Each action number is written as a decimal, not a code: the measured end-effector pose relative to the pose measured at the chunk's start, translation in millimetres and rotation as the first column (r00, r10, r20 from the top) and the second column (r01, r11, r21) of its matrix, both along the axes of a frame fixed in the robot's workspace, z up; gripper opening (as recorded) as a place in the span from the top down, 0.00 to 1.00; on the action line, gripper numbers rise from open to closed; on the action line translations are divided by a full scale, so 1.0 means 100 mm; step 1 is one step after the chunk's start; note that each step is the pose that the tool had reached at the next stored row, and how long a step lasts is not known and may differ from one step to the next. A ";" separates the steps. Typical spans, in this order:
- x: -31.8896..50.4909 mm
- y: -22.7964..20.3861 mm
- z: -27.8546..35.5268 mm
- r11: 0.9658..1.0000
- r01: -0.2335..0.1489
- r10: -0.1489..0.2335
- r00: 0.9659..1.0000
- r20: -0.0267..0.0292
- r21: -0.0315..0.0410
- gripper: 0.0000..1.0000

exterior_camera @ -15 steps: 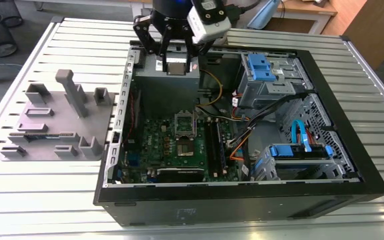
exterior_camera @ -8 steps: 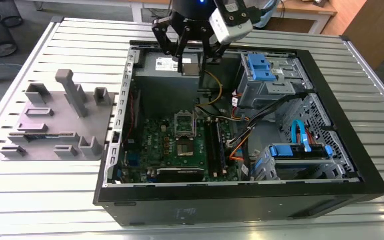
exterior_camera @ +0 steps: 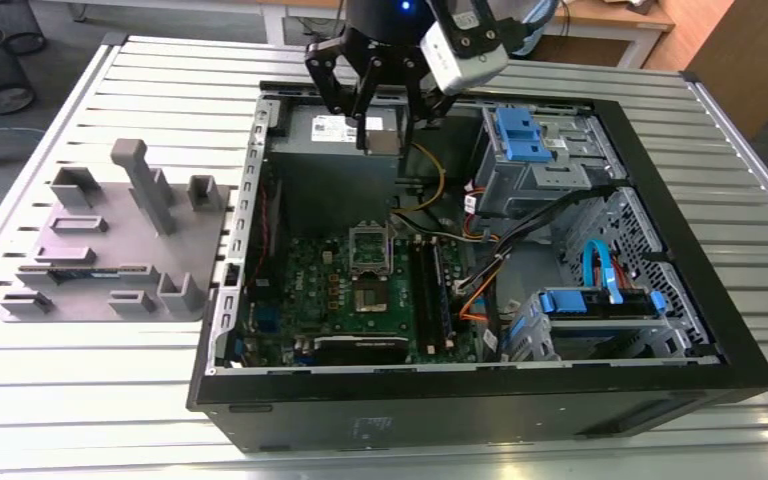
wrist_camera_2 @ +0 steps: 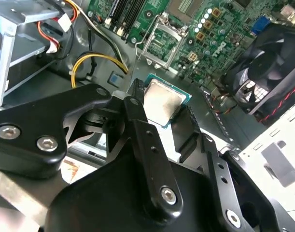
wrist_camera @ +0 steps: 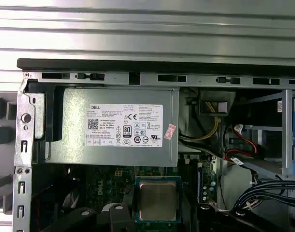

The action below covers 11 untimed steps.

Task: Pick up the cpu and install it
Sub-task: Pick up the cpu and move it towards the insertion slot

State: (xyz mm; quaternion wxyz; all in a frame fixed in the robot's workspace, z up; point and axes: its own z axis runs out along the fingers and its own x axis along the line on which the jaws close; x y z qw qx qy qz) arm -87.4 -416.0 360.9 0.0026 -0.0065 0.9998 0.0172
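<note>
Gripper pinches the cpu flat between its fingers, lifted inside the computer case, power supply close below, open socket farther beyond the fingertips

Arm entering at top centre of the exterior view, gripper pointing down, fingers clamped on the cpu
</note>
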 end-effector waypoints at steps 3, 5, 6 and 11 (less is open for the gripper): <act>0.000 -0.060 -0.005 1.000 0.000 0.000 1.000 0.000 0.000 0.53; 0.000 -0.100 -0.013 1.000 0.000 0.000 1.000 0.000 0.000 0.53; 0.000 -0.119 -0.016 1.000 0.000 0.000 1.000 0.000 0.000 0.53; 0.000 -0.201 -0.041 1.000 0.000 0.000 1.000 0.000 0.000 0.53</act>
